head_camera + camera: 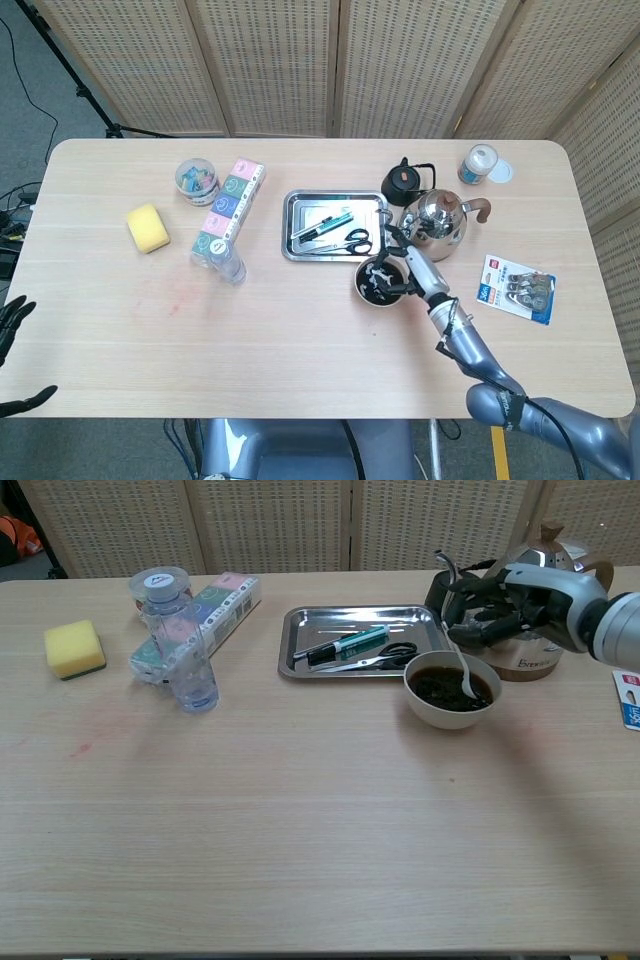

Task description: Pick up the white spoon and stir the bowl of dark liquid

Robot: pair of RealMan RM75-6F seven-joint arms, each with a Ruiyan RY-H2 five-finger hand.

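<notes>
My right hand (pixel 497 605), fingers curled, pinches the white spoon (pixel 458 658) above the bowl (pixel 450 689); the spoon's tip dips into the dark liquid (pixel 440 685). My forearm extends rightward before the kettle (pixel 548 575). My left hand (pixel 12 330) is held spread above the table's left end.

On the counter (pixel 300 830), the bowl (pixel 451 689) is sitting just in front of the tray's (pixel 300 630) right end, with the spoon (pixel 459 666) standing tilted in it, its handle rising into the right hand (pixel 500 605) above and behind. The kettle (pixel 540 600) is standing just behind and right of the bowl, and a small pot (pixel 402 182) is sitting behind it. Pens (pixel 345 643) and scissors (pixel 385 656) are lying in the tray. Far to the left, the bottle (pixel 185 655) is standing in front of a long box (pixel 215 605), a jar (pixel 158 580) is sitting behind, and the sponge (pixel 74 647) is lying furthest left. The left hand (pixel 12 330) is held over the counter's front left corner.
</notes>
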